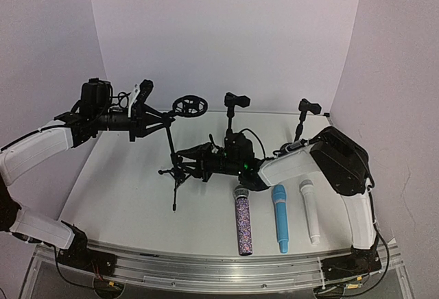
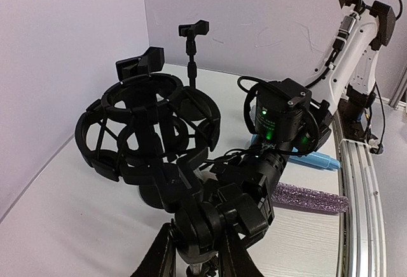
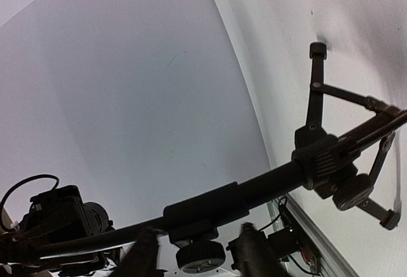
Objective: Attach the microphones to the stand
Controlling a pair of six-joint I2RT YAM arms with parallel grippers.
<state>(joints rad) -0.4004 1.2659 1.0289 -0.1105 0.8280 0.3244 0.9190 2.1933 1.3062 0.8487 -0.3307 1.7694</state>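
Stand-steadying step (no microphone lifted yet): the left hand [image 2: 198, 258] clamps the shock-mount stand [image 1: 171, 148] at its top joint. The right hand [image 3: 198, 251] straddles the pole collar [image 3: 203, 210], and I cannot tell whether it grips. The glittery microphone [image 1: 243, 220], light blue microphone [image 1: 280, 218] and white microphone [image 1: 310, 211] lie on the worktop [image 1: 116, 189]. Next, one hand must let go to fetch one.
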